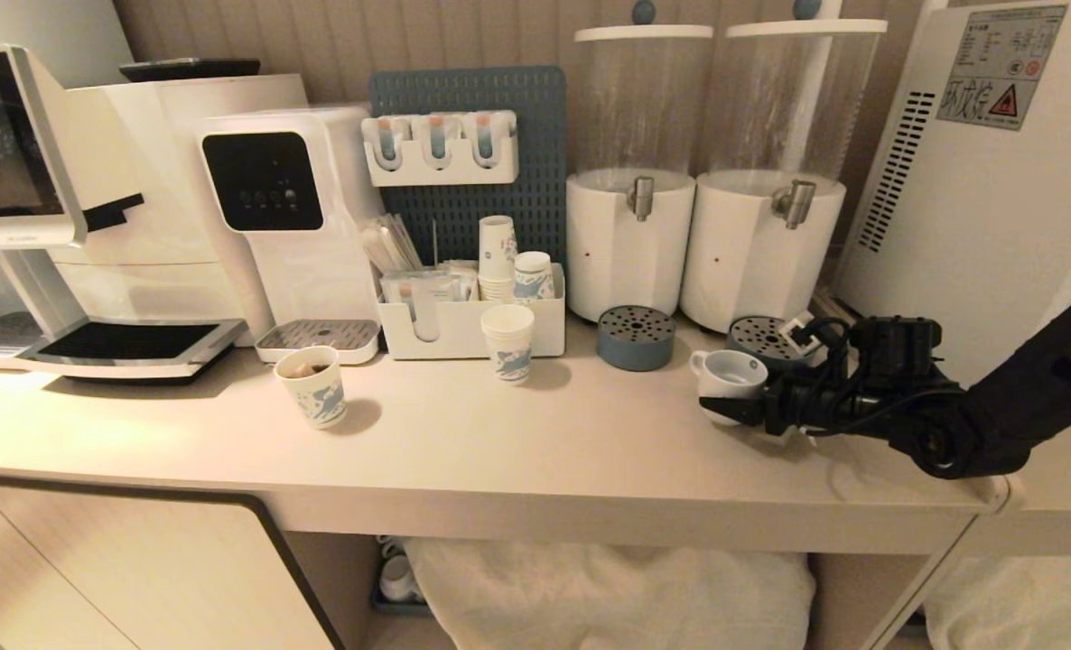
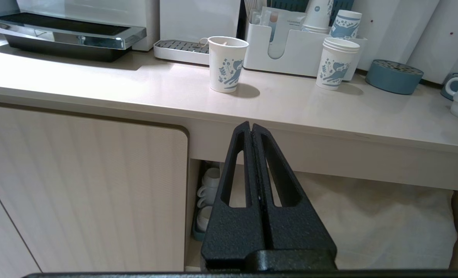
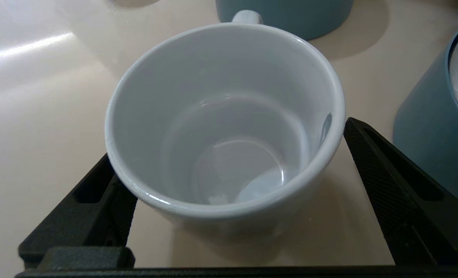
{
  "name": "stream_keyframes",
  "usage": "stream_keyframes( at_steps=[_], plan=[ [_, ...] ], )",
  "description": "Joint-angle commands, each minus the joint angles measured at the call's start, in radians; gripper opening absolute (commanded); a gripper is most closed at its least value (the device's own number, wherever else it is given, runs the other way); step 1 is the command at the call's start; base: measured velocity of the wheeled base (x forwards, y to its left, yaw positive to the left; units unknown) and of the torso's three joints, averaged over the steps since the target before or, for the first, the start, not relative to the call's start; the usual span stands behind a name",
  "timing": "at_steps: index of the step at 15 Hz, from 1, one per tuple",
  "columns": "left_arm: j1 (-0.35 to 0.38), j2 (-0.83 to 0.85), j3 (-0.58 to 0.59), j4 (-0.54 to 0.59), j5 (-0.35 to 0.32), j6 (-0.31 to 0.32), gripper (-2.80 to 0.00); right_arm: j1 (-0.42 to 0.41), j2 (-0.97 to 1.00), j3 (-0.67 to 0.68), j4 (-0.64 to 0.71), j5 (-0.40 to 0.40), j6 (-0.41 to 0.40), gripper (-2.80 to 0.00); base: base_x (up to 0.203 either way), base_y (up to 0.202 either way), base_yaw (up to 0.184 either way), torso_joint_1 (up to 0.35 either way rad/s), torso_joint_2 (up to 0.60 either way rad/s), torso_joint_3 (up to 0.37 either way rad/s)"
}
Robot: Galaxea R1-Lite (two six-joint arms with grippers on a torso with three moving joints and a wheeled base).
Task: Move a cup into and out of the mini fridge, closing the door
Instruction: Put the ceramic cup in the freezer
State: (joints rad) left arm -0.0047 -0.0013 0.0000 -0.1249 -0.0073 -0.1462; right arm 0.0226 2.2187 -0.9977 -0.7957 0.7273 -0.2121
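- Presently, head view: the cup (image 1: 728,381) stands on the bench (image 1: 499,433) beside the mini fridge (image 1: 978,199), in front of the right claw (image 1: 741,408), handle on its left side.
- Left wrist view: the left claw (image 2: 251,129) is clenched and empty, below the bench edge (parked).
- Right wrist view: the right claw's spread fingers (image 3: 372,154) flank the upright cup, not yet grasping.

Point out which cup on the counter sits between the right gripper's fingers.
The white mug with the loop handle, in front of the right dispenser. The loose paper cups with blue print stand far to its left, handleless.
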Motion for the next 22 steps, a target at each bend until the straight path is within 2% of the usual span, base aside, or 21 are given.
stream_keyframes(
  at_steps=[1, 17, 20, 22],
  plan=[
    [0.0, -0.003, 0.04, -0.001, 0.0, -0.001, -2.8, -0.001, 0.001, -0.004, -0.005, 0.004, 0.0, 0.0, 0.0, 0.0, 0.0, 0.0, 0.0, 0.0],
    [0.0, -0.003, 0.04, -0.001, 0.0, -0.001, -2.8, 0.0, 0.007, -0.007, -0.007, 0.003, 0.042, 0.0, 0.0, 0.0, 0.0, 0.0, 0.0, 0.0],
    [0.0, -0.003, 0.04, -0.001, 0.0, -0.001, -2.8, 0.007, 0.029, -0.022, -0.02, -0.064, 0.041, 0.0, 0.0, 0.0, 0.0, 0.0, 0.0, 0.0],
    [0.0, -0.003, 0.04, -0.001, 0.0, -0.003, -2.8, 0.011, 0.044, -0.024, -0.054, -0.075, 0.042, 0.0, 0.0, 0.0, 0.0, 0.0, 0.0, 0.0]
  ],
)
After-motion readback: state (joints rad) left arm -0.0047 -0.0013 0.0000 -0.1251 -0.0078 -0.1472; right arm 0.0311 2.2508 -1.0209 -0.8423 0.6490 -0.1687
